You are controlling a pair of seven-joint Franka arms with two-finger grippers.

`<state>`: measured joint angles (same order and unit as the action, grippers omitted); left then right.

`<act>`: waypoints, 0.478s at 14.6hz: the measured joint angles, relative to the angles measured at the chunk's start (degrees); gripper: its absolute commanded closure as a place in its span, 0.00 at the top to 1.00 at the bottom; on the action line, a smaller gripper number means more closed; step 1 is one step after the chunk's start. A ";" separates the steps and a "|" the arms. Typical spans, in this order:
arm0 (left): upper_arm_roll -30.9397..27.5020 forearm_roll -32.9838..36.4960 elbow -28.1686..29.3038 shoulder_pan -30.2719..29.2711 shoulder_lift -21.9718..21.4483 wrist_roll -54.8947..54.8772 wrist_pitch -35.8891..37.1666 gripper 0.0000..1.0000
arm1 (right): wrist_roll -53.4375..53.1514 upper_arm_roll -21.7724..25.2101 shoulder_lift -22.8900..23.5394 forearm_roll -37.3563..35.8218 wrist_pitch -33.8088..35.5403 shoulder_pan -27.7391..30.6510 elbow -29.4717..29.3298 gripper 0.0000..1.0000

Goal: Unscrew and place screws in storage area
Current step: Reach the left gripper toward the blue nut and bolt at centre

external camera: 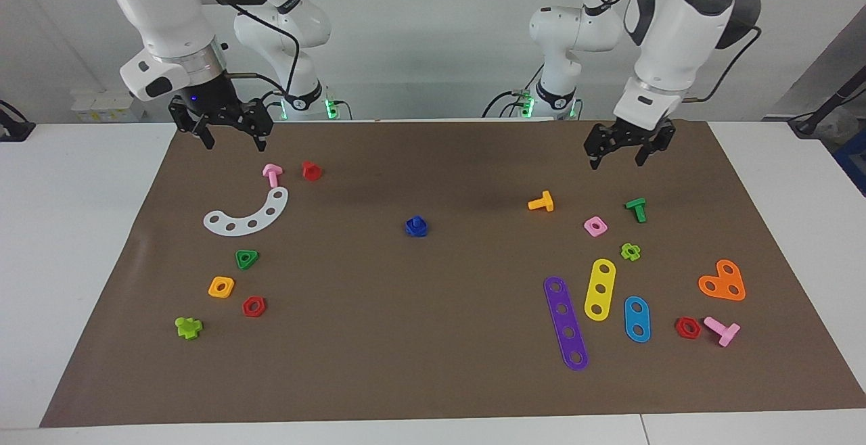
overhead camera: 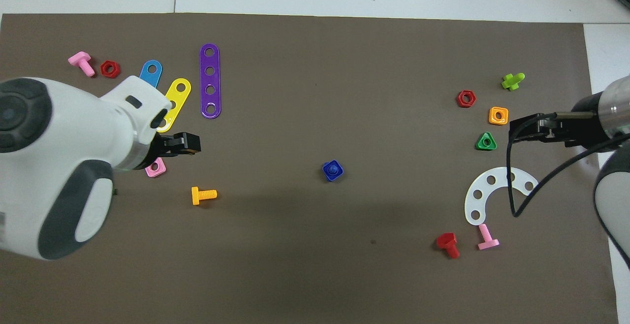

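Note:
The dark-blue screw (external camera: 417, 226) sits with its blue square nut on it, at the middle of the brown paper mat (external camera: 433, 364); it also shows in the overhead view (overhead camera: 332, 170) on the mat (overhead camera: 315, 275). My right gripper (external camera: 233, 142) is open and empty, raised over the mat near a green triangular nut. My left gripper (external camera: 617, 159) is open and empty, raised over the mat near a green bolt (external camera: 636, 209). In the overhead view the left gripper (overhead camera: 189, 145) and the right gripper (overhead camera: 521, 129) stand well apart from the screw.
Toward the right arm's end lie a white curved strip (external camera: 249, 215), a red bolt (external camera: 311, 170) and several nuts. Toward the left arm's end lie an orange bolt (external camera: 542, 202), purple (external camera: 566, 323), yellow (external camera: 599, 289) and blue (external camera: 637, 319) strips, and an orange heart plate (external camera: 722, 281).

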<state>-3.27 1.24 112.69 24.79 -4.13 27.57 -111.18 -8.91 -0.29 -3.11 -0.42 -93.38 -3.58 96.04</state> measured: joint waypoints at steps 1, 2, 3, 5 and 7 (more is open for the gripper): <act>0.06 0.00 0.77 2.50 1.13 4.19 -2.11 1.00 | 0.00 0.00 0.00 0.00 0.00 0.00 0.00 1.00; 0.10 0.00 1.19 5.08 2.77 8.77 -4.73 1.00 | 0.00 0.00 0.00 0.00 0.00 0.00 0.00 1.00; 0.14 0.00 1.27 7.26 4.50 12.73 -7.39 1.00 | 0.00 0.00 0.00 0.00 0.00 0.00 0.00 1.00; 0.20 -0.07 1.26 10.31 7.20 18.20 -11.74 1.00 | 0.00 0.00 0.00 0.00 0.00 0.00 0.00 1.00; 0.16 -1.23 1.26 12.55 8.74 20.44 -14.97 1.00 | 0.00 0.00 0.00 0.00 0.00 0.00 0.00 1.00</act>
<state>-3.12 0.00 113.95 37.33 4.61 48.01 -126.16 -8.91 -0.29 -3.11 -0.42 -93.38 -3.58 96.04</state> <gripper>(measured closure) 0.000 0.000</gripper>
